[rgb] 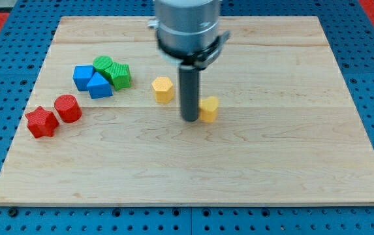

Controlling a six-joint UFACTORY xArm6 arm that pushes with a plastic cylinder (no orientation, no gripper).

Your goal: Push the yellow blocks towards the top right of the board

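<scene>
Both yellow blocks lie near the middle of the pale wooden table (291, 170), well short of its top right corner, so the task appears to be at an early stage with most of the travel left. The small yellow block partly hidden by the rod (209, 109) sits just right of my tip (190, 119), touching it or nearly so; the exact contact cannot be resolved. The yellow hexagonal block (163, 89) stands apart on the view's left of the rod, slightly higher in the view. The arm carries no hand: it ends in a dark straight rod, so nothing is spread or pinched.

Bystanders on the view's left: a green cylinder (103, 64) and a green block (121, 75), a blue cube (82, 77) and a blue wedge-like block (99, 85), a red cylinder (67, 108) and a red star-shaped block (41, 122). All are well apart from my tip.

Judged from this layout, the nearer yellow block is positioned for a rightward push, which must then turn upward in the view; the hexagonal one remains to be collected.
</scene>
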